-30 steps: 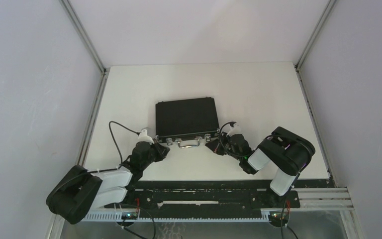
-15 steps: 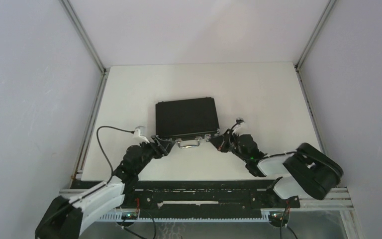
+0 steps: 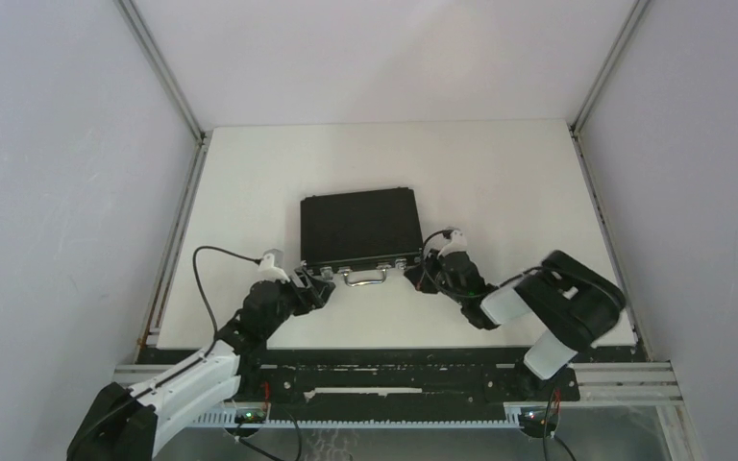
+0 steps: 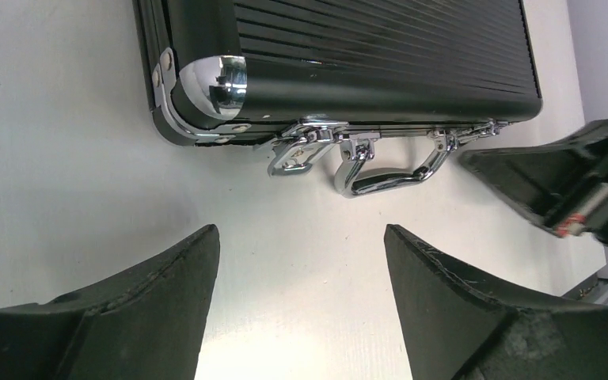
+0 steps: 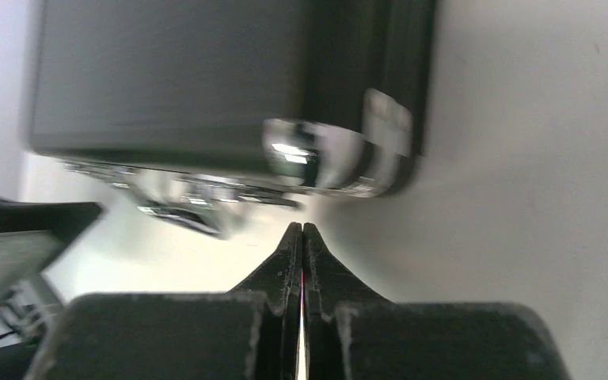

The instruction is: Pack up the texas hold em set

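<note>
Top view: black briefcase closed, flat on the table, metal handle facing the arms; left tool by one near corner, right tool by the other. Left wrist: released, fingers wide apart, grasping nothing, just short of a chrome latch. Right wrist: clenched tight, empty, tips near the silver corner.

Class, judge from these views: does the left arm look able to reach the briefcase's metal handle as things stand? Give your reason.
Probably yes. The left gripper stands open just short of the handle, only bare table between; the right gripper, shut, sits at the near right corner.
</note>
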